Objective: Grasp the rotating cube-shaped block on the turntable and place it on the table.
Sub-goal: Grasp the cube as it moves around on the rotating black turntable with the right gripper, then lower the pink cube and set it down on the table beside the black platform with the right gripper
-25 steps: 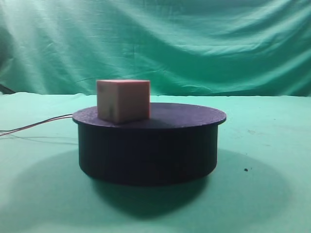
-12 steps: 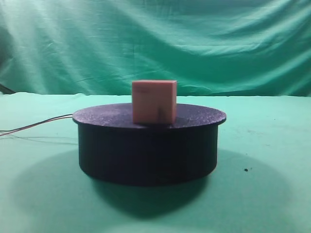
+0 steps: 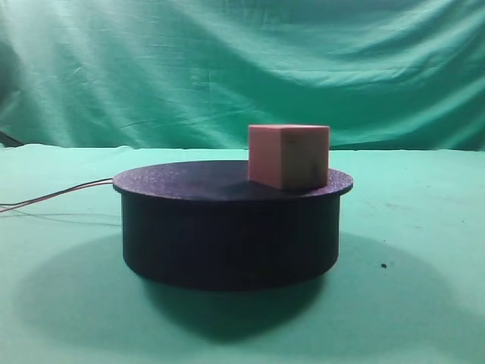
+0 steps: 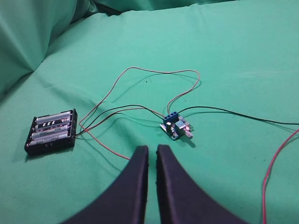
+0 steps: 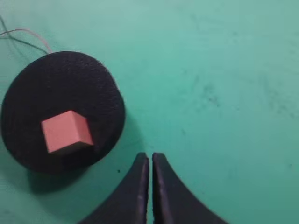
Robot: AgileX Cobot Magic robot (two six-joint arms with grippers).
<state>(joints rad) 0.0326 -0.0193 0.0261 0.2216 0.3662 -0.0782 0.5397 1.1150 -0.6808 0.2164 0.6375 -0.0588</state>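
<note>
A salmon cube-shaped block [image 3: 288, 156] sits on the right part of the black turntable [image 3: 227, 227], which stands on the green table [image 3: 409, 303]. Neither gripper shows in the exterior high view. Seen from above in the right wrist view, the block [image 5: 65, 132] rests near the lower edge of the turntable [image 5: 70, 84]. My right gripper [image 5: 150, 156] hangs high above the cloth, to the right of the turntable, shut and empty. My left gripper [image 4: 152, 148] is shut and empty too, over the cloth far from the block.
Thin wires [image 3: 53, 197] run left from the turntable's side. In the left wrist view a black battery holder [image 4: 51, 131] and a small blue circuit board [image 4: 175, 126] lie on the cloth, joined by looping red and black wires [image 4: 154, 74]. A green backdrop [image 3: 242, 68] hangs behind.
The block has ridden round with the turntable from its left side, across the middle, to its right side, turning as it went. No gripper has come into the exterior high view.
</note>
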